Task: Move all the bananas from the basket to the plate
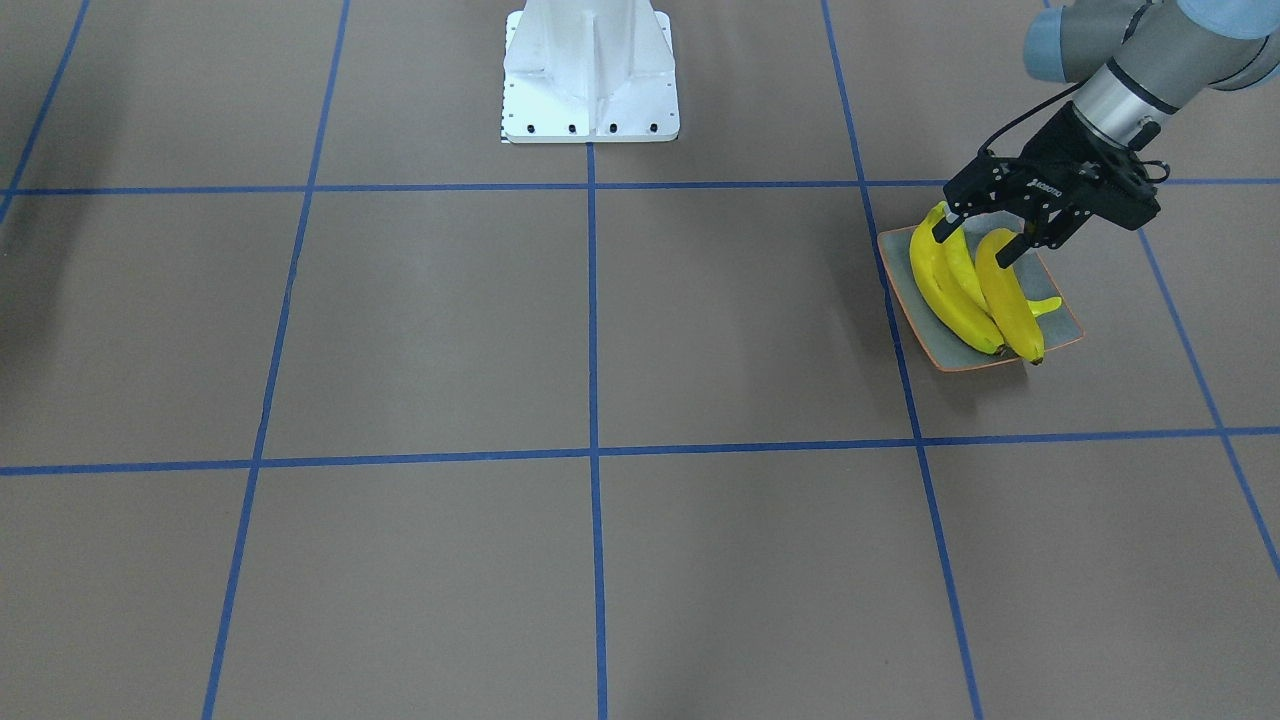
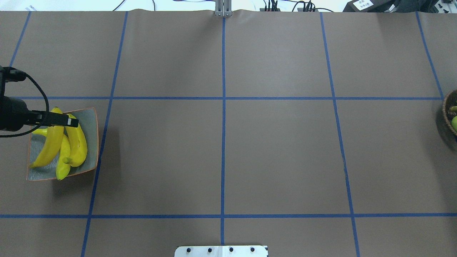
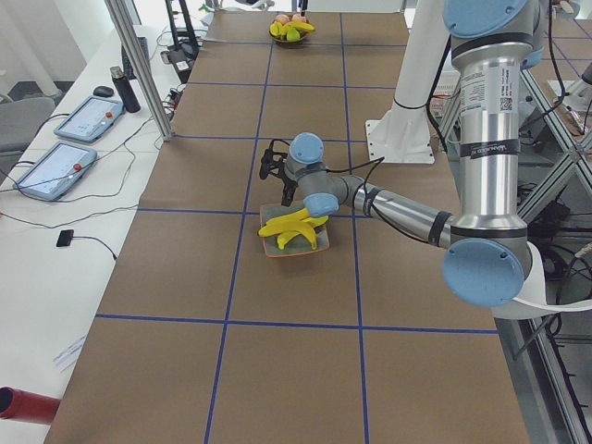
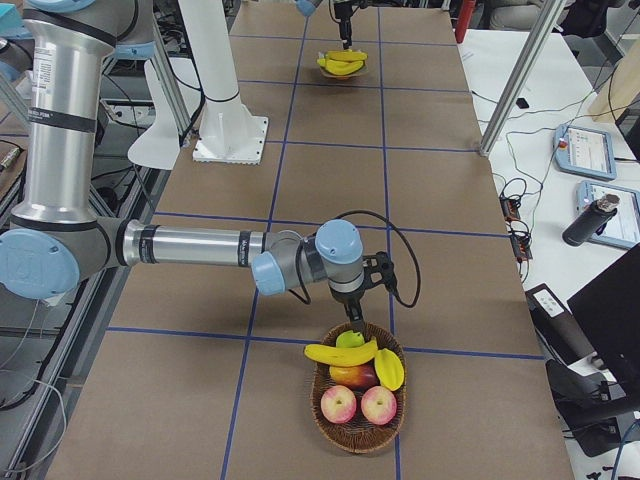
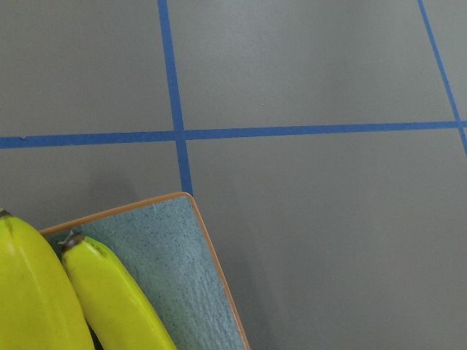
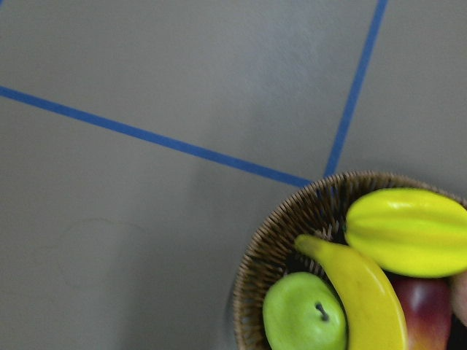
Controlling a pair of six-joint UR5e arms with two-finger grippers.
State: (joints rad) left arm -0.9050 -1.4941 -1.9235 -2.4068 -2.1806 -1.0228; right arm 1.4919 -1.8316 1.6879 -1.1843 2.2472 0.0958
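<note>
Start at your left. The plate (image 2: 91, 121) sits on the worktop (image 2: 221, 153), and the left gripper (image 1: 972, 250) hangs over the end of it away from the robot. Its jaws are apart and grip nothing. Count three bananas (image 2: 76, 142) piled on the plate. A yellow end also pokes out beneath them, and you cannot tell whether it is a fourth banana or part of one of the three.

The middle of the worktop carries only blue tape lines.

At your far right is the basket (image 2: 446, 117), with one banana (image 6: 365, 292) lying across the top of the other fruit. These are one green apple (image 6: 303, 317), one starfruit (image 6: 405, 230), two red apples (image 4: 338, 403) and one darker fruit between them. The right gripper (image 4: 352, 312) hovers at the basket's rim, beside that banana. You cannot tell how its jaws stand.

I judge the step in hand to be the pick of this last banana. The next move calls for jaws across its middle and a lift clear of the apple and starfruit. Plate and basket are well apart, so expect a long carry or a pass to the left arm.
</note>
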